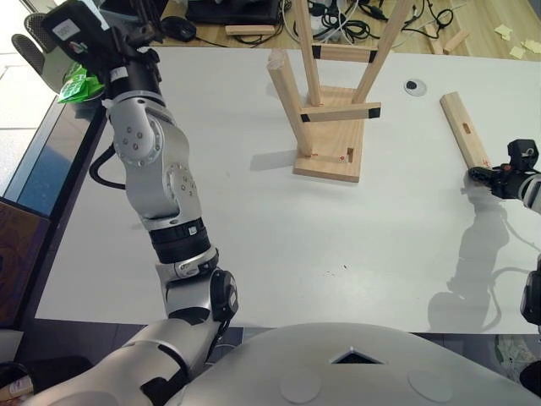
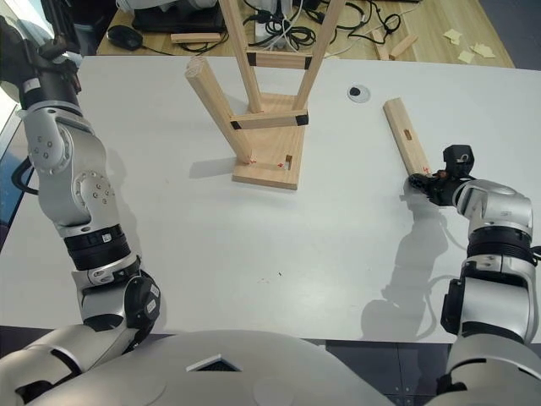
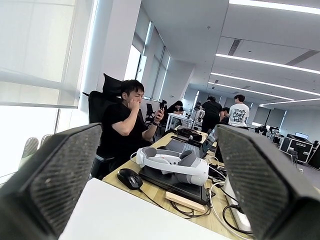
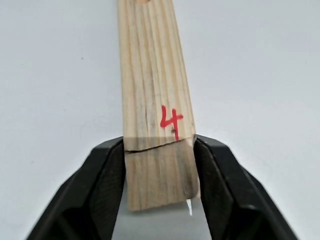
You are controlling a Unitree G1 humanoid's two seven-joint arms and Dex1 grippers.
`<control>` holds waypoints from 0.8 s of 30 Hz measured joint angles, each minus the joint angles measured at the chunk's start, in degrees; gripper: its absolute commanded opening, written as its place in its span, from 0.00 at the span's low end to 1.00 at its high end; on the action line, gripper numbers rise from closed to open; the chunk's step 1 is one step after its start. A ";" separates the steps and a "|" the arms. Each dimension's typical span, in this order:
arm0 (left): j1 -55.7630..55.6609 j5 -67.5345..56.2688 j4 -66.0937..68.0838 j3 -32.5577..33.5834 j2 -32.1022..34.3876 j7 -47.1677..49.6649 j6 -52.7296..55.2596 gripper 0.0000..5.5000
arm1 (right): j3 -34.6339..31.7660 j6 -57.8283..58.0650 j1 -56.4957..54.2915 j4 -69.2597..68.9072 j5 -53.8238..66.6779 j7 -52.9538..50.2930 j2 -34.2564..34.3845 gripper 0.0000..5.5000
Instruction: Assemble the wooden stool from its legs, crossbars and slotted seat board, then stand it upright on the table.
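The half-built stool stands upside down at the table's middle back. Its slotted seat board [image 1: 331,166] lies flat, and three legs rise from it, the nearest leg [image 1: 289,103] leaning left. One crossbar [image 1: 341,112] with black-taped ends joins the two far legs; another juts from the near leg, its right end free. A loose fourth leg [image 1: 464,128] lies flat on the right side of the table. My right gripper [image 4: 159,165] is shut on its near end, which is marked with a red 4 and sits squeezed between both fingers [image 4: 102,185]. My left gripper [image 3: 157,150] is held high off the far left corner, open and empty.
A small round white piece with a black spot lies on the table left of the loose leg's far end. The desk beyond holds a mouse [image 1: 178,28], cables and wood offcuts [image 1: 249,30]. A green packet [image 1: 80,85] hangs off the left edge. The bare tabletop [image 1: 338,254] stretches across the front.
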 measured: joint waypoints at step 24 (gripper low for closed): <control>-28.18 -5.49 7.26 -6.82 5.61 -8.85 1.81 0.77 | -6.19 -32.49 -11.01 -15.18 -4.15 -24.98 10.35 0.06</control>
